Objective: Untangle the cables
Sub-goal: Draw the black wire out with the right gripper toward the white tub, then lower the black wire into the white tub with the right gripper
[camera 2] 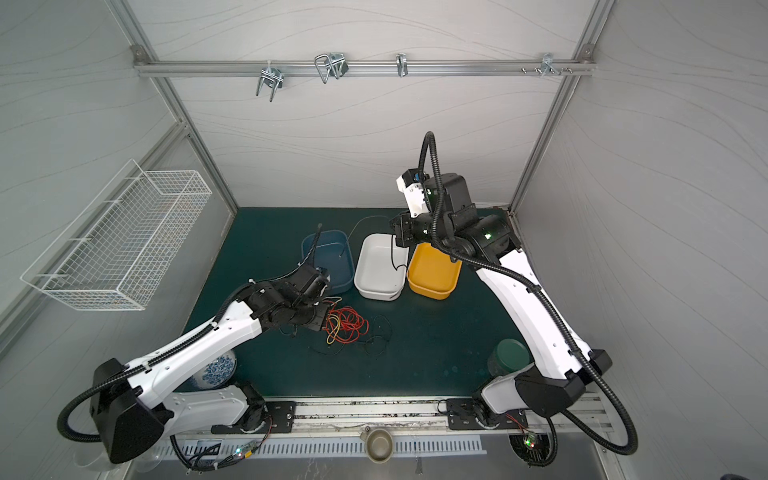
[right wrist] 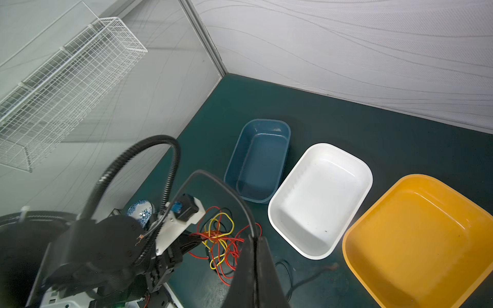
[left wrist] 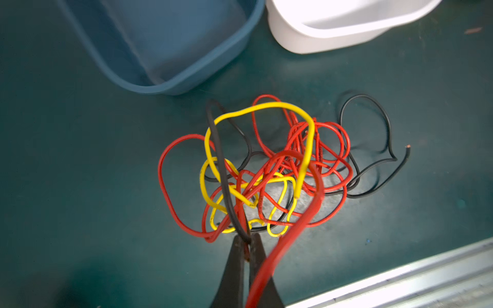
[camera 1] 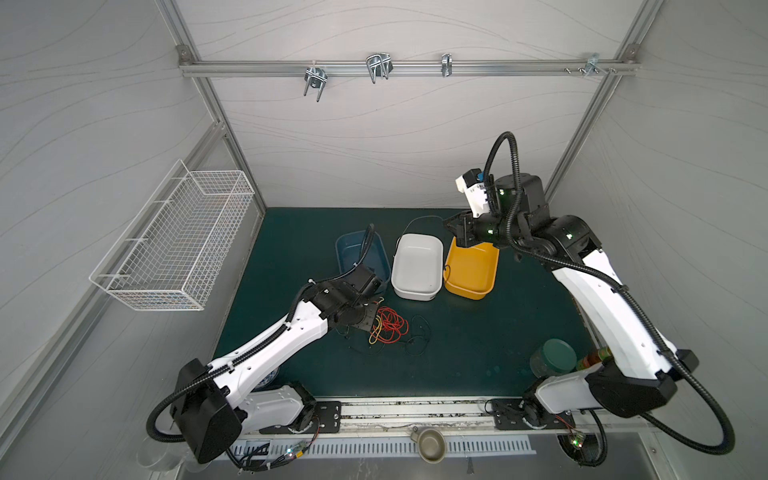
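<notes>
"Red, yellow, black: where does the knot lie?"

"On the green mat [camera 1: 478, 353], on the near side of the blue tub [camera 1: 338, 249], left of middle. The cables [camera 1: 388, 330] are heaped there, and my left gripper [left wrist: 246, 241] is clamped on a red and a black strand at the heap's edge."

"And your right?"

"My right gripper [right wrist: 256, 240] is pinched tight on one black cable [right wrist: 213, 176], held high at the far side, above where the white tub [camera 1: 415, 296] meets the yellow tub [camera 1: 465, 293]. That strand looks free of the heap, ends dangling."

"Which step, then?"

"Drawing strands out one at a time, I judge: one is out, most are yet to do. Next I should lower the black one into a tub and let go while my left pins the heap, then reach for another strand."
</notes>
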